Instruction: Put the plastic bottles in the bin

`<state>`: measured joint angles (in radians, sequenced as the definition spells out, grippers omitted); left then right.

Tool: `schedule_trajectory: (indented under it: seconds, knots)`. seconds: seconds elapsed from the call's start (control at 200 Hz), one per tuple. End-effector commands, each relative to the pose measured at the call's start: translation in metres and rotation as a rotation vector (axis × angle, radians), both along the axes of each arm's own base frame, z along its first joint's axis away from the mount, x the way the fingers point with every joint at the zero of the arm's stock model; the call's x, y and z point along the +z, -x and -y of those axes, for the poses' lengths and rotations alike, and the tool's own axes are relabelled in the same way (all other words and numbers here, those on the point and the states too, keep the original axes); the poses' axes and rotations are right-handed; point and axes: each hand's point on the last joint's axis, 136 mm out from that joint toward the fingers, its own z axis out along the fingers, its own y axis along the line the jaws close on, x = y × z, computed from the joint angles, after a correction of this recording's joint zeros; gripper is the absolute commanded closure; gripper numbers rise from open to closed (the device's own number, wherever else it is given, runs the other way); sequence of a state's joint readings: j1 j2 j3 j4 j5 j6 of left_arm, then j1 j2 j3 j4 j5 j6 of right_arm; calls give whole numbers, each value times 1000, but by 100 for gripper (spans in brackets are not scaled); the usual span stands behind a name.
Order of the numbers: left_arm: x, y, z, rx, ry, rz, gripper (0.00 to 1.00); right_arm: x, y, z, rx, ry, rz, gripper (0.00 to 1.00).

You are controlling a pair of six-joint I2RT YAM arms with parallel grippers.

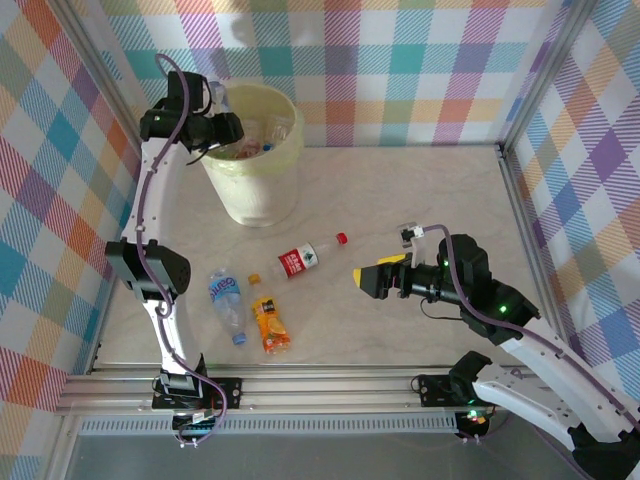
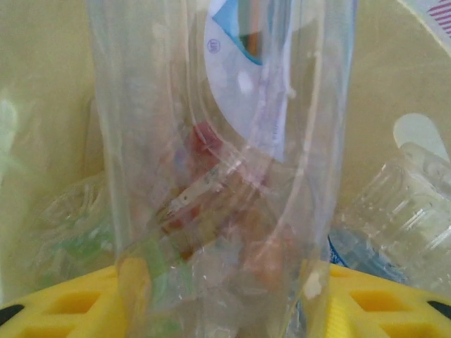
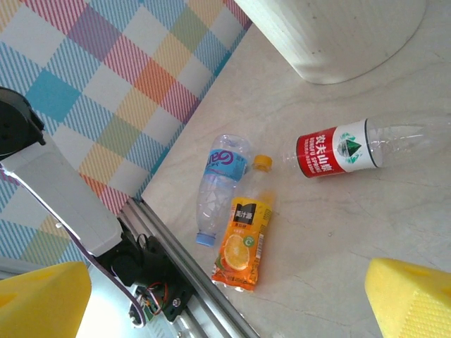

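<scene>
While over bin — bottle inside left gripper

Red-label bottle: white Chinese characters 农夫山泉 on the red part. Beside them, on a white band, a green-and-white mountain emblem.
Orange juice bottle: dark patch with small pale Chinese characters, too small to read, and an orange-slice picture below it.
Blue-label bottle: purple looping script, not legible.
Clear bottle, left wrist view: blue-and-white label with a small round mark, no readable text.
</scene>
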<state>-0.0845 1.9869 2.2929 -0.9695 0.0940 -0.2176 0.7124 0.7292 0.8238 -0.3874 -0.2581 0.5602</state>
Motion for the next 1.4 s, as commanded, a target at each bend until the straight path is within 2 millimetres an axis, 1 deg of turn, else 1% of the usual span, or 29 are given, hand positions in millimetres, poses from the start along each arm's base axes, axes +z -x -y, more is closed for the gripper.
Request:
schedule_trajectory:
  seconds: [0.0,0.06,0.125,0.225,0.36,0.43,0.5,0.595,0.64,0.725,0.795,0.855,0.875,0.9,1.0,1.08,1.15,1.245,1.275,1.34,1.395]
  knots:
    - [18,14,-6,29,23,30,38,-6,-3,3,-20,19,-4,0]
    - [22,16,-7,28,26,38,31,-8,-4,2,-21,22,-13,0]
    - [29,19,-6,22,34,57,25,-10,-5,1,-22,26,-24,0]
    - [48,25,-5,15,50,104,19,-16,-8,-1,-22,38,-39,0]
    - [74,37,3,-23,91,164,18,-21,-9,-5,-11,46,-53,0]
    - [88,48,9,-53,114,194,18,-25,-9,-7,-2,55,-63,0]
    - [95,61,15,-89,137,210,18,-28,-9,-9,10,59,-72,0]
    - [97,84,25,-153,178,223,18,-33,-10,-13,14,56,-93,0]
    - [91,96,31,-181,200,215,18,-36,-10,-15,17,56,-103,0]
    - [87,127,42,-249,258,231,18,-45,-10,-22,21,67,-122,0]
    - [74,150,50,-283,313,222,17,-53,-10,-28,22,97,-130,0]
    - [69,173,55,-299,362,222,16,-64,-9,-34,20,140,-133,0]
    - [61,179,57,-306,377,207,16,-67,-8,-36,17,154,-131,0]
    - [58,189,59,-319,392,207,15,-71,-8,-39,14,170,-131,0]
    - [37,225,63,-356,410,191,9,-87,-5,-53,21,220,-135,0]
    - [23,252,66,-394,413,187,3,-100,-1,-69,40,243,-142,0]
    - [10,273,67,-408,428,184,0,-110,4,-84,55,271,-141,0]
    - [-5,297,64,-405,429,192,0,-126,11,-103,72,317,-141,1]
    - [-10,303,63,-401,427,198,0,-133,14,-110,78,329,-151,1]
    - [-16,312,60,-387,419,220,0,-146,18,-123,91,332,-173,2]
    - [-19,317,58,-377,416,236,0,-153,23,-136,110,325,-189,3]
